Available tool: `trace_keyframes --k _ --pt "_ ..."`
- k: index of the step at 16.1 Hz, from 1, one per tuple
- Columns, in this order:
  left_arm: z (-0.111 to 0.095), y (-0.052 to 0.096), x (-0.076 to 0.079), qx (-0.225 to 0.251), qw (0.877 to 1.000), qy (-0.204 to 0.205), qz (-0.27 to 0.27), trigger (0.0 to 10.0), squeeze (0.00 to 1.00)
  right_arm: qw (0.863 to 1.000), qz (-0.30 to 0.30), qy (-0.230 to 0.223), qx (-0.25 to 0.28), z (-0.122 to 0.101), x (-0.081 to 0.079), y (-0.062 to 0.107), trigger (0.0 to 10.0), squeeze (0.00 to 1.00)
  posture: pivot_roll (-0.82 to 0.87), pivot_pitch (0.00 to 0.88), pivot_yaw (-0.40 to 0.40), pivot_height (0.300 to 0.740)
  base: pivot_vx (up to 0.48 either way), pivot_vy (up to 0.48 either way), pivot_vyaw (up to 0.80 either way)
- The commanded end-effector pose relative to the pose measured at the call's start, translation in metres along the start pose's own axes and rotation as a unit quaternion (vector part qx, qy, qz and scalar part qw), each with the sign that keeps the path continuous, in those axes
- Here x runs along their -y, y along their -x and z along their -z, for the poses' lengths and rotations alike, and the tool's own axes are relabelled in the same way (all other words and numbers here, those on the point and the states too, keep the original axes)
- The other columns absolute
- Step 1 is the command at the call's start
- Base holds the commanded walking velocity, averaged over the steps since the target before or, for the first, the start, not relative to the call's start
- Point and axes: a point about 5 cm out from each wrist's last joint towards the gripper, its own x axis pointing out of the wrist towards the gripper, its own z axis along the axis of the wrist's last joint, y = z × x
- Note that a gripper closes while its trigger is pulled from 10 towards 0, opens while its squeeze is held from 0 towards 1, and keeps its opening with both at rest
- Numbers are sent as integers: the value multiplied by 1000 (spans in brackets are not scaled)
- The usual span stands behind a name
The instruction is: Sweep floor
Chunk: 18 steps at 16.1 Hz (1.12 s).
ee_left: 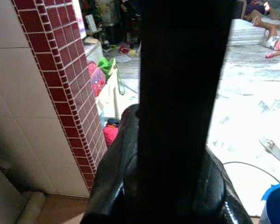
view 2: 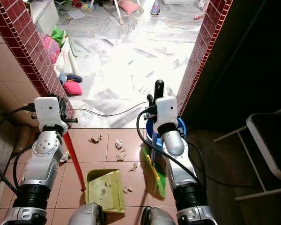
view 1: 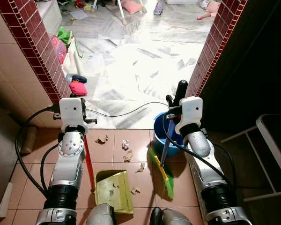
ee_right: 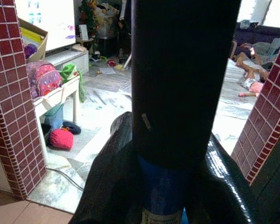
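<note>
My left gripper (view 1: 84, 117) is shut on the red handle (view 1: 89, 161) of a yellow-green dustpan (view 1: 114, 190), which rests on the brown tiles between my arms. A few scraps lie in the pan. My right gripper (view 1: 174, 104) is shut on the broom's black grip (view 1: 180, 90). The blue broom shaft (view 1: 165, 147) slants down to green and yellow bristles (view 1: 165, 177) on the tiles right of the dustpan. Several paper scraps (view 1: 126, 151) lie on the tiles ahead of the pan, with more at its right edge (view 1: 135, 190).
A blue bucket (view 1: 160, 133) stands behind the broom. Red brick pillars (view 1: 37, 51) (view 1: 215, 42) frame a doorway onto a marble floor, where a black cable (view 1: 126, 112) crosses. A white chair frame (view 1: 271, 154) stands at right. A red bundle (view 1: 77, 88) lies by the left pillar.
</note>
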Motion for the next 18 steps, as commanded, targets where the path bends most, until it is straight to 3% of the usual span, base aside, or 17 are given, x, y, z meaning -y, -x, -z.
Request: trace_keyframes --k 1,3,10,12,15,17,18 --pt "-7 -3 0 13 1000 -3 -2 10000 0 1000 2 -11 7 -6 2 0 10000 0 2 126 -24 740 0 0 0" --pt "-3 -10 7 8 1000 2 6 10000 0 999 8 -50 -11 -2 -1 -2 10000 0 -3 129 -29 740 0 0 0" --pt "8 -30 33 -16 999 -21 47 10000 0 999 22 -26 -4 -7 8 7 10000 0 -90 157 -5 740 0 0 0" --pt "13 -33 41 -27 998 -25 49 10000 0 999 20 -40 -17 -7 9 12 10000 0 -108 166 -15 740 0 0 0" --pt "16 -34 50 -30 998 -19 45 10000 0 985 34 -163 -55 -8 10 5 10000 0 -124 171 -24 740 0 0 0" --pt "19 -32 57 -29 998 -12 48 10000 0 961 4 -265 -78 -12 5 1 10000 0 -136 173 -23 740 0 0 0" --pt "19 -31 59 -30 998 -10 49 10000 0 959 -5 -274 -76 -14 5 1 10000 0 -137 173 -22 740 0 0 0"
